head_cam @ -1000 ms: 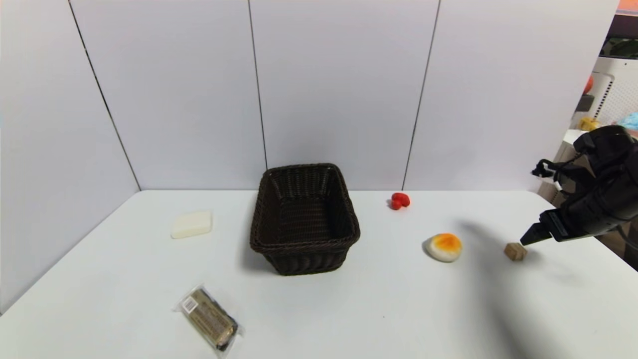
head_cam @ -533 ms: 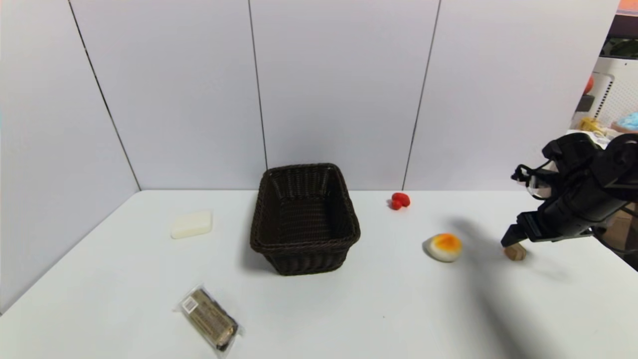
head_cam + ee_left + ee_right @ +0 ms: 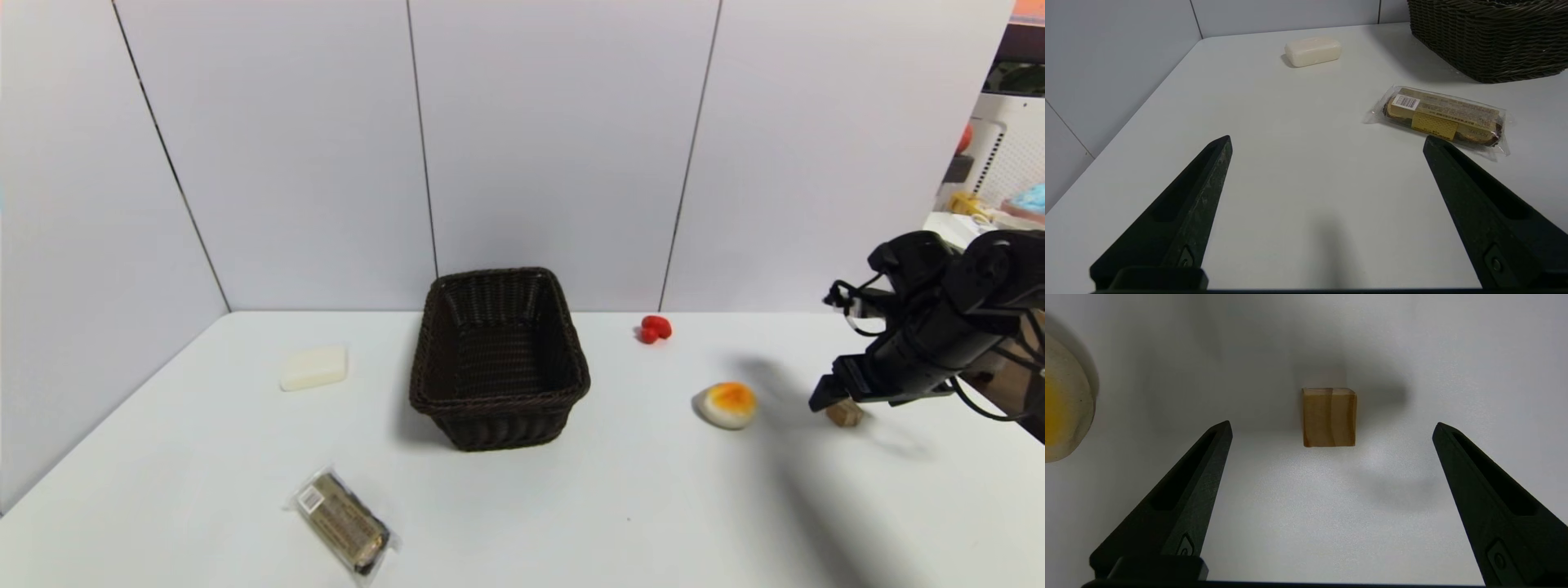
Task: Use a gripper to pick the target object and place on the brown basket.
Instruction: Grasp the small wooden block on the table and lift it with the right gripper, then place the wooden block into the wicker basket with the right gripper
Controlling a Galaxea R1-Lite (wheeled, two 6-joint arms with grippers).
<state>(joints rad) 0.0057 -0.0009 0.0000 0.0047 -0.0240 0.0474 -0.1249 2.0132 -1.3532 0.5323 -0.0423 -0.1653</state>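
Observation:
The tiny tan wooden cube (image 3: 846, 414) lies on the white table at the right; it also shows in the right wrist view (image 3: 1329, 417). My right gripper (image 3: 826, 395) hangs just above it, open, with the cube lying just beyond the tips, centred between the two fingers (image 3: 1332, 428) and touching neither. The dark brown woven basket (image 3: 498, 398) stands empty at the table's middle, well to the left of the cube. My left gripper (image 3: 1327, 141) is open and empty over bare table at the front left, out of the head view.
A white-and-orange rounded lump (image 3: 727, 404) lies between cube and basket, close left of the right gripper. A red item (image 3: 655, 327) sits behind it. A cream bar (image 3: 314, 367) and a wrapped snack (image 3: 343, 523) lie left of the basket.
My right arm has moved left and down, from beside the cube to over it, and the cube is now partly hidden by the fingers in the head view. The cube has not moved.

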